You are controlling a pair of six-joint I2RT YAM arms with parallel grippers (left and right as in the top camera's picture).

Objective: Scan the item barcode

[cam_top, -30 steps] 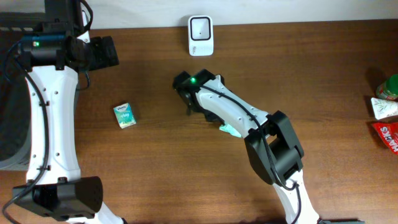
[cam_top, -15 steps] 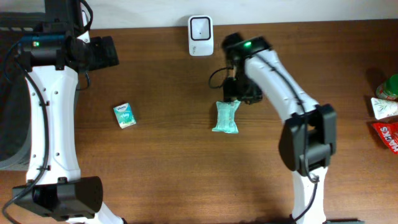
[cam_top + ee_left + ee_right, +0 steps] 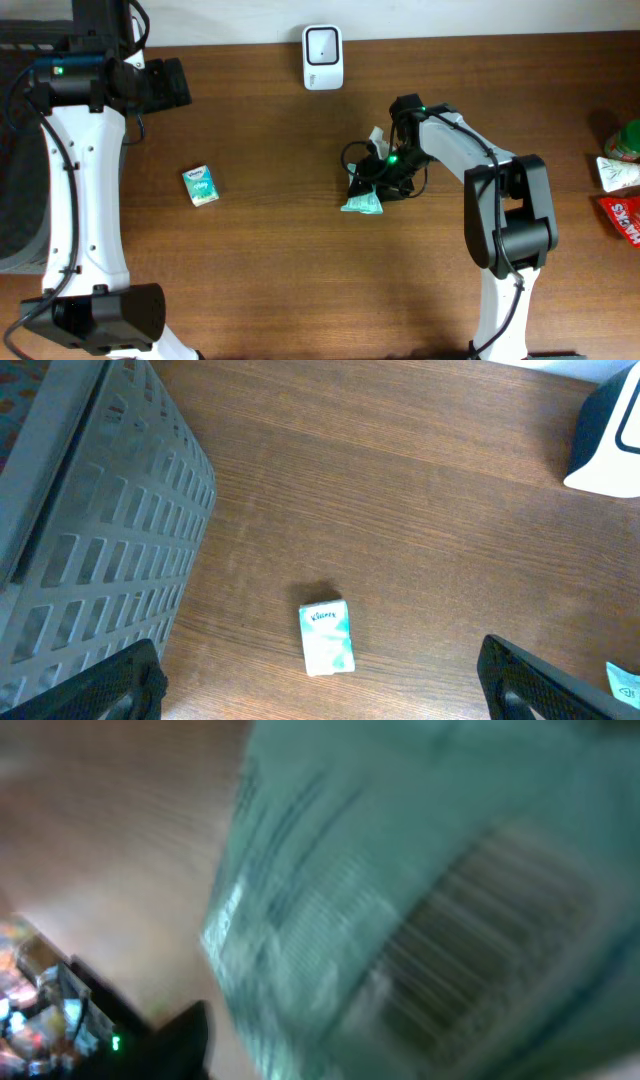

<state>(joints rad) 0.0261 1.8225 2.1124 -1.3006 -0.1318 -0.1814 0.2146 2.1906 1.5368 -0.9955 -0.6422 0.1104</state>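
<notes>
Teal packet (image 3: 362,203) directly under right pincer (image 3: 376,176), barcode (image 3: 480,930) uppermost, presumably for pickup. Clamped or apart: apart; whether closing, cannot tell. Left pincer (image 3: 168,85) apart.

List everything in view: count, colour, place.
scanner: 1, white, back edge of the table, centre
teal packet: 1, teal, mid-table, partly under the right gripper; its barcode shows blurred in the right wrist view
tissue pack: 1, white and green, left of centre, lying alone
basket: 1, grey, far left
goods at right edge: 3, green, white, red, cut off by the frame
table: 1, brown wood
left gripper: 1, black, back left, open
right gripper: 1, black, over the teal packet; part open; closing or not unclear
</notes>
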